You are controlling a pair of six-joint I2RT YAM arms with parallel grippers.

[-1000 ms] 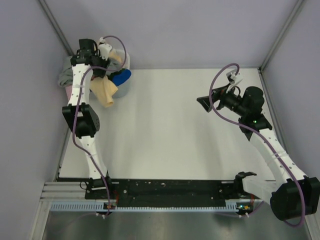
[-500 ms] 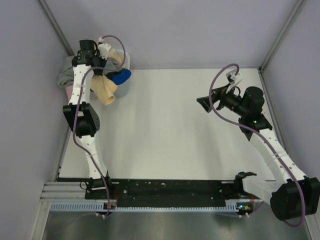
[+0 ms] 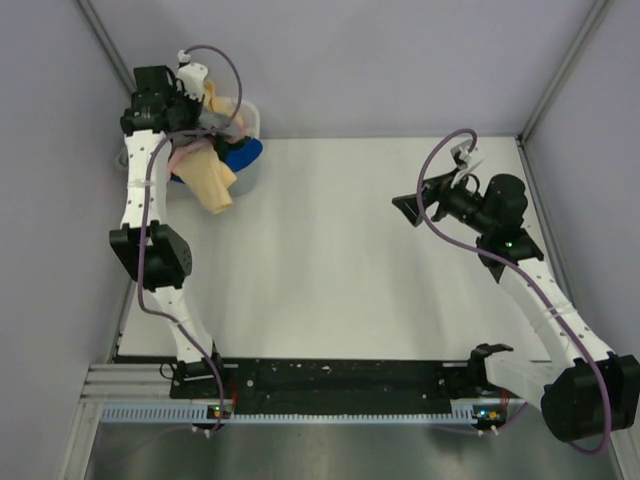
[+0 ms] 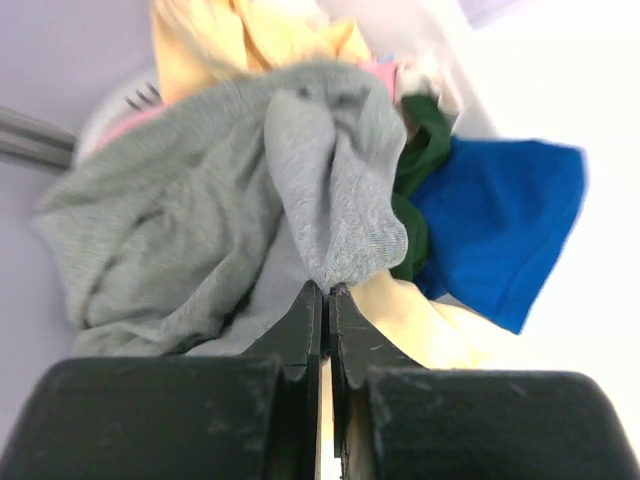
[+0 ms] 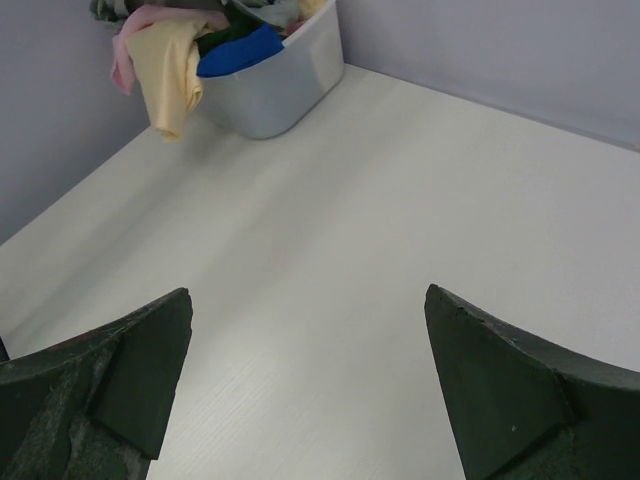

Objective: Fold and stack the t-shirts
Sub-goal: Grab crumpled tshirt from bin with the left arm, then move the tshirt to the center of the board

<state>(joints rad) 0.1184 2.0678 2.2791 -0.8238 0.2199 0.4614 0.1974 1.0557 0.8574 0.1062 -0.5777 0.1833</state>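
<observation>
Here, left hand (image 4: 325, 300) pinched tight on grey t-shirt (image 4: 190, 210) over basket (image 5: 270, 95), right hand (image 5: 310, 340) spread wide, empty, above table (image 5: 400, 200)

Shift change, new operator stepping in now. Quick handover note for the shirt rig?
Left gripper: shut on a fold of the grey shirt, over the basket at the table's far left corner.
Right gripper: open, empty, above the bare table.
Shirts: yellow shirt, blue shirt and pink shirt heaped in the basket, the yellow one hanging over its rim.
Done: nothing folded or stacked.
Left: pull the grey shirt out, lay it flat, fold it, then do the others and stack them.
</observation>
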